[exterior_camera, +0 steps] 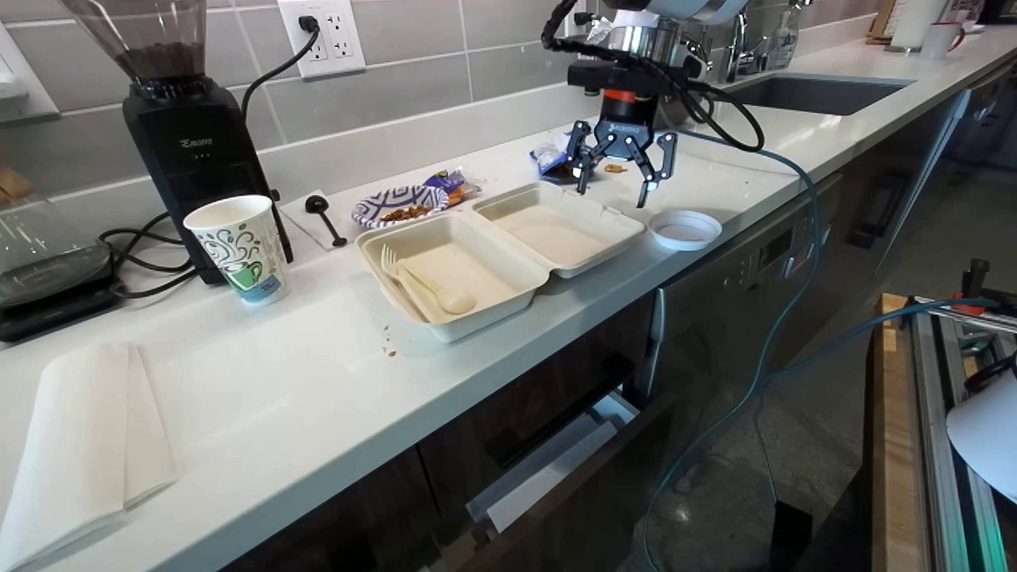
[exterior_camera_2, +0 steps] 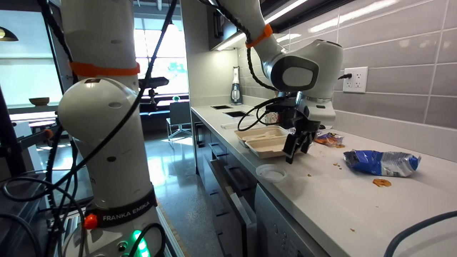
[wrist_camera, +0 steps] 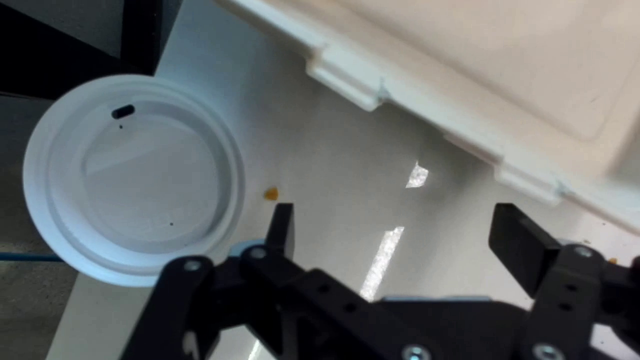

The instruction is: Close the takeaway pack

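A cream clamshell takeaway pack (exterior_camera: 500,258) lies open on a white countertop (exterior_camera: 262,373), a fork (exterior_camera: 395,272) and spoon (exterior_camera: 454,300) in the half farther from the Robotiq gripper (exterior_camera: 612,196). The gripper, fingers (wrist_camera: 520,250) spread wide, hangs over the countertop, just beside the nearer half's tabbed edge, near a white coffee-cup lid (wrist_camera: 150,172).

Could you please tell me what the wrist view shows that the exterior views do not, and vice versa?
Only the wrist view shows the small dark slot in the white lid.

Only the exterior views show the fork lying in the takeaway pack, the blue-and-silver snack bag and the wall outlet.

All share the white lid, the open pincer and the takeaway pack, though the wrist view catches only part of one half.
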### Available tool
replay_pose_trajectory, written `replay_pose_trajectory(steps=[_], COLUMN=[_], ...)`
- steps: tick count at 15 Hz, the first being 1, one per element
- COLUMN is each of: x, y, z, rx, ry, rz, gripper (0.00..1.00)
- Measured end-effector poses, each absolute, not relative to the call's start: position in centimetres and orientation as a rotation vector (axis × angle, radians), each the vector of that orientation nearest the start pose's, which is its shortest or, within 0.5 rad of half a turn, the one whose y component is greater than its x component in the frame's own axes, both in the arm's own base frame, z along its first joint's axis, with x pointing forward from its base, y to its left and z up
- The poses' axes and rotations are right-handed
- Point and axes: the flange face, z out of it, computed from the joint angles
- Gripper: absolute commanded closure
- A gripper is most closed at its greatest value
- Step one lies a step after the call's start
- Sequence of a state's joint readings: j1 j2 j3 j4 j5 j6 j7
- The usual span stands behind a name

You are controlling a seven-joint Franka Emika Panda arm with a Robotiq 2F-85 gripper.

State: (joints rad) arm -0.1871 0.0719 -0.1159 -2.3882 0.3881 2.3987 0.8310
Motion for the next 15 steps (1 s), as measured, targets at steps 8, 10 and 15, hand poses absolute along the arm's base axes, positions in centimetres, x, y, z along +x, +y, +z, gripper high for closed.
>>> replay_pose_trajectory(steps=[8,10,15], x=[47.2,47.2,46.9], y=[-15.3,-15.3,-15.6], z=[27.5,27.5,27.2], rx=[-2.023,-1.981,-1.938], ry=[1.992,1.99,1.986], rz=[0.221,0.227,0.253], gripper=[0.0,0.0,0.0])
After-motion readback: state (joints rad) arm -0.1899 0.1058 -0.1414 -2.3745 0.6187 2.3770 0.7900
